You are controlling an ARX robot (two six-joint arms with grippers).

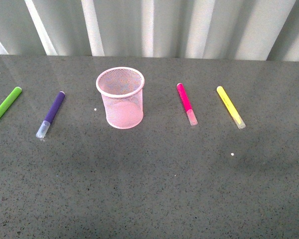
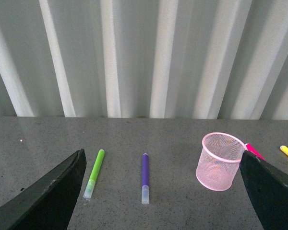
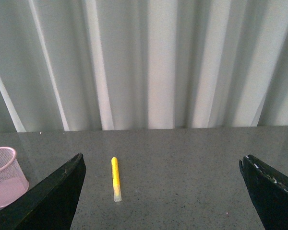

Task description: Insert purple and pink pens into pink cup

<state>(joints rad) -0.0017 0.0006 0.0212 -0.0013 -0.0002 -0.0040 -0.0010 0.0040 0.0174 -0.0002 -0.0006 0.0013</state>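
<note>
- front view shows the grey tabletop (image 1: pixel 149 199) with four pens in a loose row and a cup between them; neither arm is in this view.
- left hand (image 2: pixel 162 158) hangs above the tabletop, fingers spread wide and holding nothing; right hand (image 3: pixel 163 157) is likewise wide open and empty.
- pink cup (image 1: pixel 123 112) stands upright mid-row, mouth up, nothing visible inside; judged, no pen is in yet and the first reach is the step in hand.
- purple pen (image 1: pixel 52 113) lies flat just left of the cup, cap toward the robot, with the green pen (image 1: pixel 5 106) further left.
- pink pen (image 1: pixel 186 102) lies flat just right of the cup, with the yellow pen (image 1: pixel 230 106) beyond it.
- advice: the left hand suits the purple pen and the right the pink. the right wrist view frames the yellow pen and does not show the pink, so that hand should shift toward the cup.
- close the fingers across the barrel at mid-length, then tip the pen upright and release it inside the rim; a knock would likely tip the light mesh.
</note>
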